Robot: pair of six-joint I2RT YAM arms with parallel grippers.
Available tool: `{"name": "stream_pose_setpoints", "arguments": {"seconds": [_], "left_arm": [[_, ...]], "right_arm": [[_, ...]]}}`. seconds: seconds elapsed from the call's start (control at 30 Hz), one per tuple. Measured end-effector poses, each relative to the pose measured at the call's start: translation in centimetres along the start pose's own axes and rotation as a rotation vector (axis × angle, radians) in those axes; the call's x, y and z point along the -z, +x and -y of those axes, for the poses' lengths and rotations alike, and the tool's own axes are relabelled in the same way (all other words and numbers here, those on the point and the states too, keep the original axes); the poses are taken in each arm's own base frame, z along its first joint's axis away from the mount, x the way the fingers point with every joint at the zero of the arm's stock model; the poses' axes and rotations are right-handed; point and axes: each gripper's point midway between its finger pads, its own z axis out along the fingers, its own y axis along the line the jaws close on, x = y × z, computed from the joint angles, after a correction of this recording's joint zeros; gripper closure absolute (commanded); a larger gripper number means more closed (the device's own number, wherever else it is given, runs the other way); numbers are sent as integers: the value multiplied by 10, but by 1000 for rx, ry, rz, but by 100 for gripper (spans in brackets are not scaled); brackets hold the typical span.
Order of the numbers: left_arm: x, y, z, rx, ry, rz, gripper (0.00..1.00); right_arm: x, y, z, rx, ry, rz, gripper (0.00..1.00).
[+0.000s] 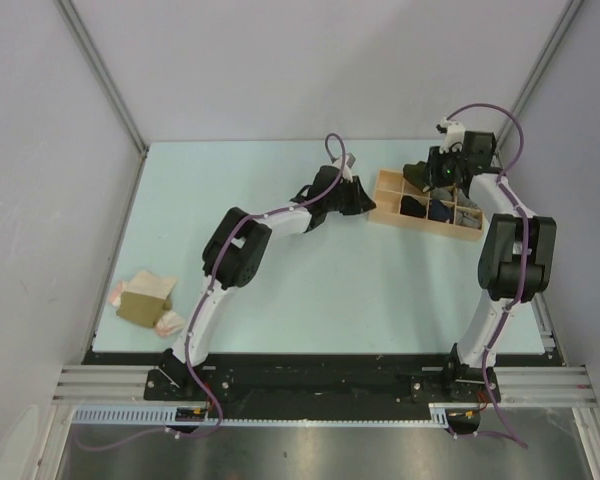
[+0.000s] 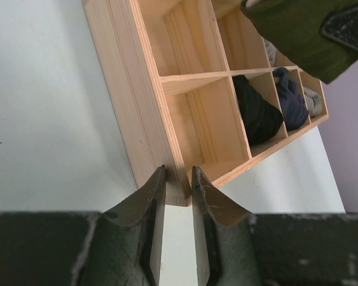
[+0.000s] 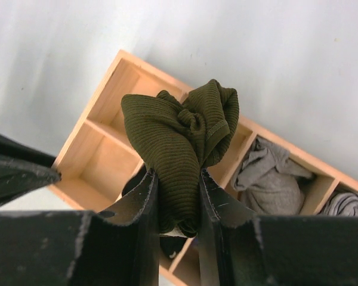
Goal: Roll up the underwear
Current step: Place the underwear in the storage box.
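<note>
A rolled-up dark olive underwear (image 3: 182,131) hangs above the light wooden tray (image 3: 101,155), with my right gripper (image 3: 178,174) shut on its lower part. From above, this bundle (image 1: 417,172) is over the tray's far side. My left gripper (image 2: 178,173) is at the tray's left end, its jaws closed on the end wall (image 2: 149,107) near the corner. In the compartments lie a dark navy piece (image 2: 256,113), a blue one (image 2: 289,98) and a grey one (image 3: 268,179). More underwear, olive (image 1: 140,305) and pale pink-beige (image 1: 148,285), lies in a loose pile at the table's near left.
The tray (image 1: 390,195) sits at the back right of the pale green table. Two compartments at its left end (image 2: 209,125) hold nothing. Grey walls close in the back and both sides. A pink piece (image 1: 170,322) lies near the front edge by the left arm's base.
</note>
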Motion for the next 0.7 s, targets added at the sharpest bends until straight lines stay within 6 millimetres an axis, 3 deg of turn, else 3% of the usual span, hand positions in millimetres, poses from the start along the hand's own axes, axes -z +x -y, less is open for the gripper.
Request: {"name": "stream_pose_setpoints", "arguments": {"seconds": [0.33,0.7], "left_arm": [[3,5,3,-2,29,-6,73],[4,8,6,-2,51,-23,69]], "right_arm": [[-10,-13,4,102,101,36,100],[-20,3,8,189,116,-19,100]]}}
